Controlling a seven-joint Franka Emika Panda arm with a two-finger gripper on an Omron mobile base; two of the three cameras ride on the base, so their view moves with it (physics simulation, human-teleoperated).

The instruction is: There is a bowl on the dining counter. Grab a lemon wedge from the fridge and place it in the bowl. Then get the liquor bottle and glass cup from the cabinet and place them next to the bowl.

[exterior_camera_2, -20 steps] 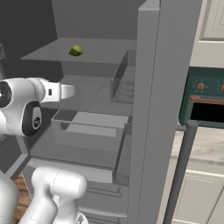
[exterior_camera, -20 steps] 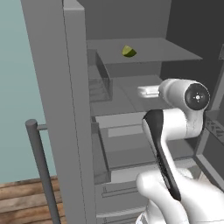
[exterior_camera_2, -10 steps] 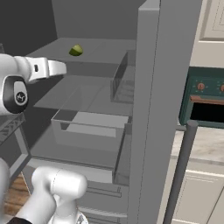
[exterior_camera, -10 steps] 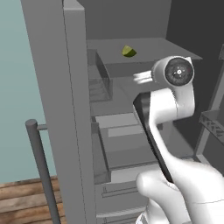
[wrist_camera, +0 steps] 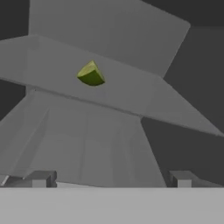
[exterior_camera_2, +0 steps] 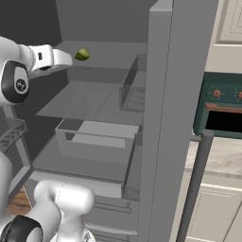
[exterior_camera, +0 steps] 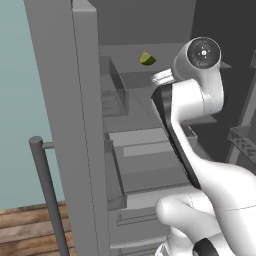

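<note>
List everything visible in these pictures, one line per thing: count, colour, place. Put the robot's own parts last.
lemon wedge: one, yellow-green, lying on the upper shelf inside the fridge, ahead of the gripper and untouched.
fridge: one, grey, open in front of the robot, with shelves and a clear drawer inside.
fridge door handles: two, dark grey bars, upright at the open doors' edges, one in each base view.
oven: one, dark green with orange knobs, to the right beyond the fridge door.
wood floor: brown planks, low in the left base view.
arm: one, white with dark joints, reaching into the fridge.
gripper: one, light grey finger tips, open, empty, aimed at the wedge's shelf.
</note>
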